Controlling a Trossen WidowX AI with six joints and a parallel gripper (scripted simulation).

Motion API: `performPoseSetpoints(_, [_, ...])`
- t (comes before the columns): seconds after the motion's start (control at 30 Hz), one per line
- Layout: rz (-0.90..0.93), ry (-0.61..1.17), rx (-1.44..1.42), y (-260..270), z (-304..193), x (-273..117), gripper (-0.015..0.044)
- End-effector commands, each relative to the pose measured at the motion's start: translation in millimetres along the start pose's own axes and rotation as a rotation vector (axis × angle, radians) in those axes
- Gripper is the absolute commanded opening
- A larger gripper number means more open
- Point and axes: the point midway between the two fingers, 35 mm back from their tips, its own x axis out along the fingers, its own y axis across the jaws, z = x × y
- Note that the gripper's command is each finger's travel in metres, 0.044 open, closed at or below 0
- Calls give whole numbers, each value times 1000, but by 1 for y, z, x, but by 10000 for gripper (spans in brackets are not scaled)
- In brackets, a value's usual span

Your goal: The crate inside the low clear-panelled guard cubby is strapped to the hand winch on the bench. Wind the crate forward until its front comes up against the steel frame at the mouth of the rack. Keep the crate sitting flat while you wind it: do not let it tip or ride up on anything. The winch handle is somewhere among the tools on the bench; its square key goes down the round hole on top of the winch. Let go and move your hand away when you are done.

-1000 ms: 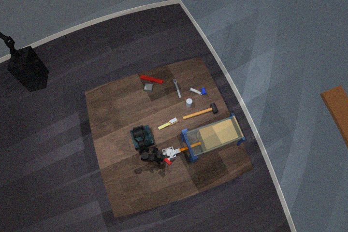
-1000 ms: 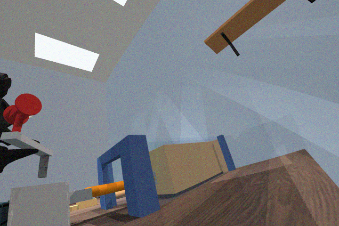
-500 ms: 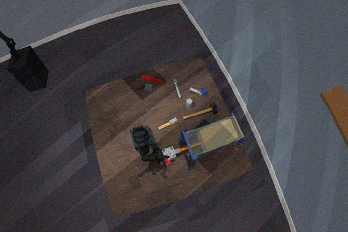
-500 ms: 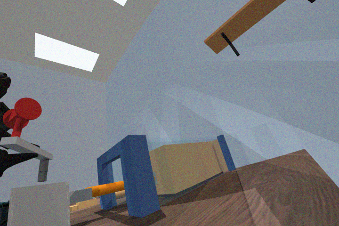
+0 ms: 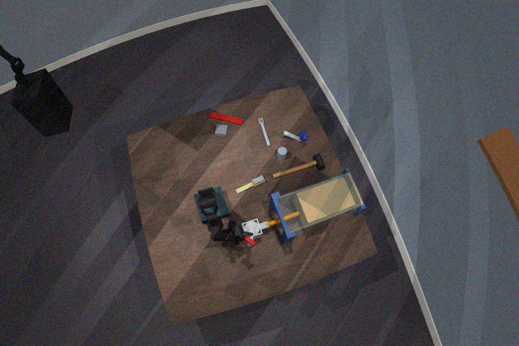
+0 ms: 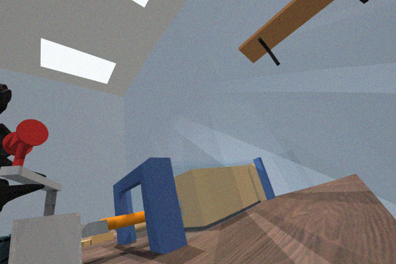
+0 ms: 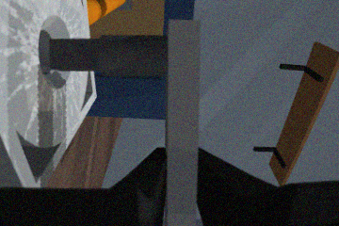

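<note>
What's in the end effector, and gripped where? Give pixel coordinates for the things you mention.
The winch handle with grey crank arm and red knob [image 5: 249,241] [image 6: 32,132]. The black end effector [image 7: 177,155] is closed on the grey arm [image 7: 183,94], near its knob end.
</note>
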Motion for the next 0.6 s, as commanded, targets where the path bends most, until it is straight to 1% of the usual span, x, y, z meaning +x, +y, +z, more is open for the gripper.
performPoseSetpoints(0.0, [-2,1,-19,0,-2,1,0])
performPoseSetpoints(0.57, [5,0,-19,8,-2,1,0])
